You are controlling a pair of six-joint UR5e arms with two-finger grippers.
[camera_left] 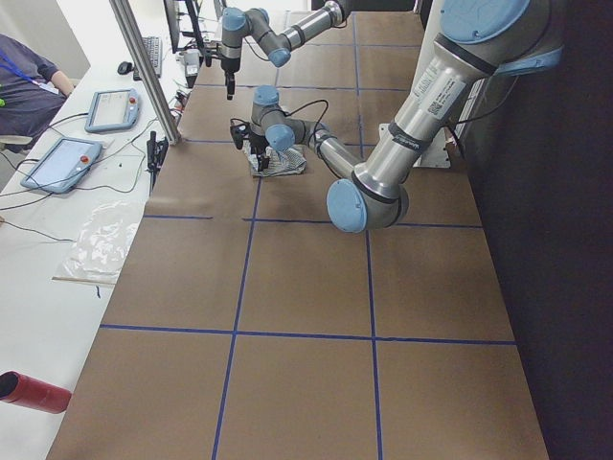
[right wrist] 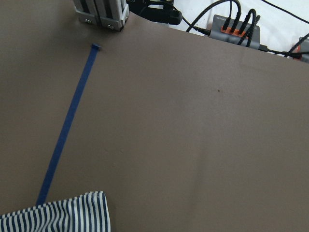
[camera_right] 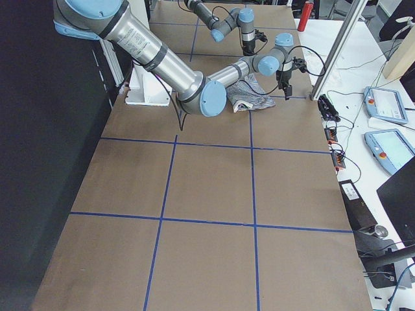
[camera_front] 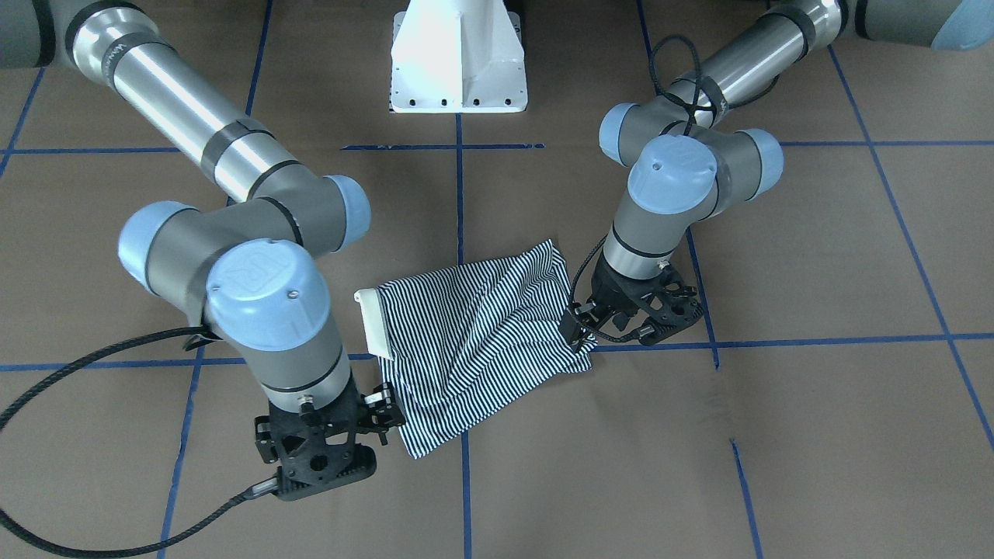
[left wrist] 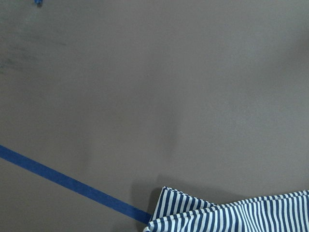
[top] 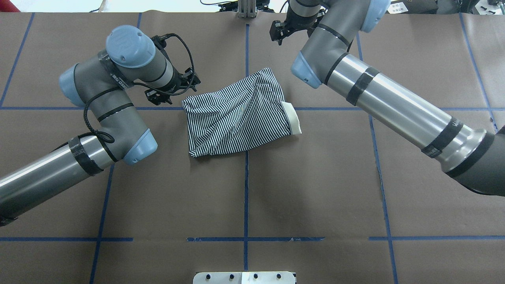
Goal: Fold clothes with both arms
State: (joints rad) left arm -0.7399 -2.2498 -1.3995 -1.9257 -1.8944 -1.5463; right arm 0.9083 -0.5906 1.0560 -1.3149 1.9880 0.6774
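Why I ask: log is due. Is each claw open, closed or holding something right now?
Left claw: open; it is at the striped polo shirt's edge.
Right claw: open; apart from the shirt.

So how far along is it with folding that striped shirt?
Mostly done, it seems: the striped polo shirt lies folded in a rumpled bundle, cream collar showing. Nothing seems gripped; left arm and right arm sit beside it. Perhaps smoothing remains.
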